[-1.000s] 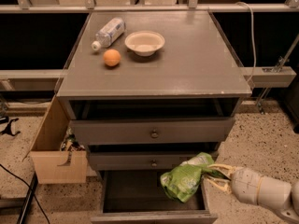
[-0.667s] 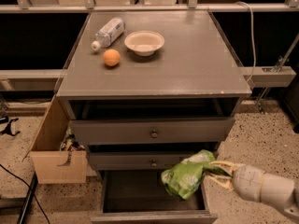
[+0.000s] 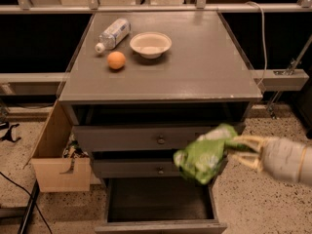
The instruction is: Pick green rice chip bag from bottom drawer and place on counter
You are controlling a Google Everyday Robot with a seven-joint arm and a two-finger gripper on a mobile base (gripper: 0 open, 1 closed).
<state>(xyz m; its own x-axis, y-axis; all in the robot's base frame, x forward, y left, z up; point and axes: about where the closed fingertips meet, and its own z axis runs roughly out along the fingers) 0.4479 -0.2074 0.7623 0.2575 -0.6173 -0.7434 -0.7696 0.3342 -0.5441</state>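
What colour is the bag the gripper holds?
Bright green with paler patches. The gripper grips the green rice chip bag above the open bottom drawer, camera view.

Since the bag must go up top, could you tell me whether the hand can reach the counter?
Probably yes: the hand, by the middle drawer holding the green rice chip bag, sits below the counter, whose front right is bare.

Robot lab: terrazzo floor [image 3: 273,194], rails [image 3: 161,7], fingers [image 3: 247,140] around green rice chip bag [image 3: 202,155] before drawers [image 3: 131,138].
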